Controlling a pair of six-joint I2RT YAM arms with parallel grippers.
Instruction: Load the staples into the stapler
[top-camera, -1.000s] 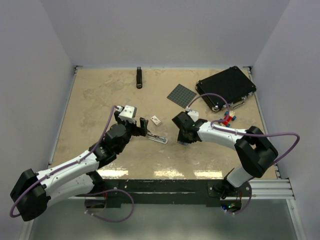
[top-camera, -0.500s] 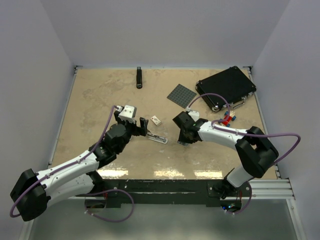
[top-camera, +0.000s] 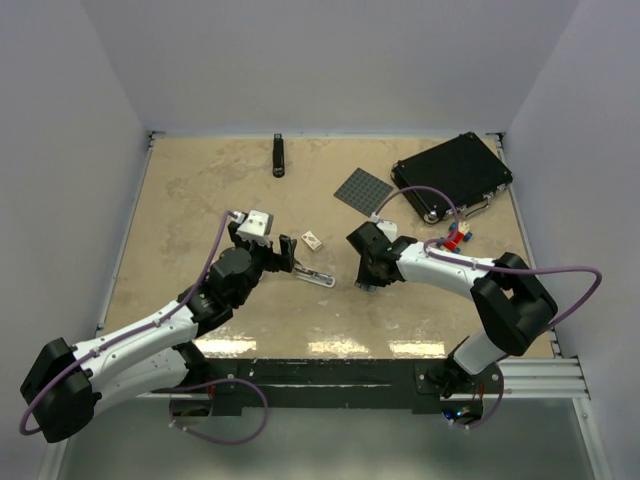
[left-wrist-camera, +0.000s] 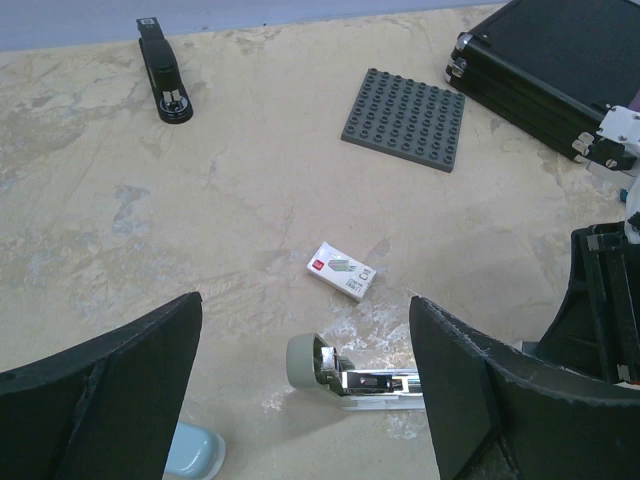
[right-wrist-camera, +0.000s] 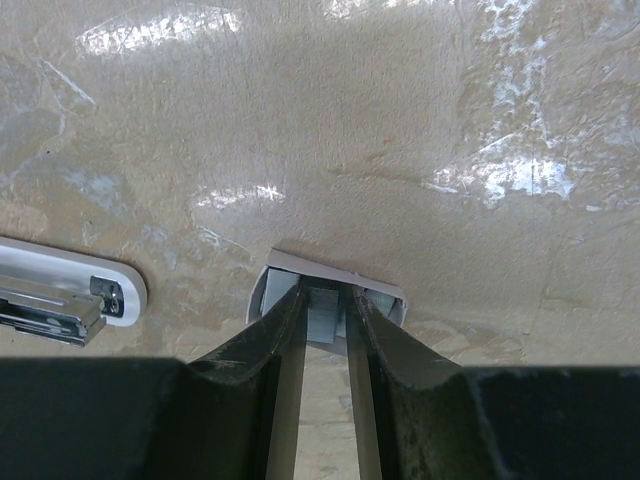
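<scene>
Stapler (top-camera: 316, 276) lies open, flat, mid-table between the two grippers, metal channel up, grey rounded end to the left. Pale blue piece (left-wrist-camera: 195, 452) sits just near-left of it, partly cut off by the frame. White staple box (top-camera: 312, 240) is just beyond the stapler on the far side, not touching. Staple tray (right-wrist-camera: 323, 312) is near the stapler's right end, under the right gripper (top-camera: 366, 283), whose fingers are pinched narrow on the tray's grey-blue middle. Wrist view is tight, so possibly that's a strip inside it rather than the tray itself. Left gripper (left-wrist-camera: 305, 300) hangs over the stapler's left end, jaws spread wide, holding nothing. Farther out on the table (top-camera: 200, 190): black stapler (top-camera: 278, 155) at the far edge, grey stud plate (top-camera: 360, 190) far-right of centre, black case (top-camera: 452, 175) in the far-right corner, toy bricks (top-camera: 458, 238) just near of the case.
</scene>
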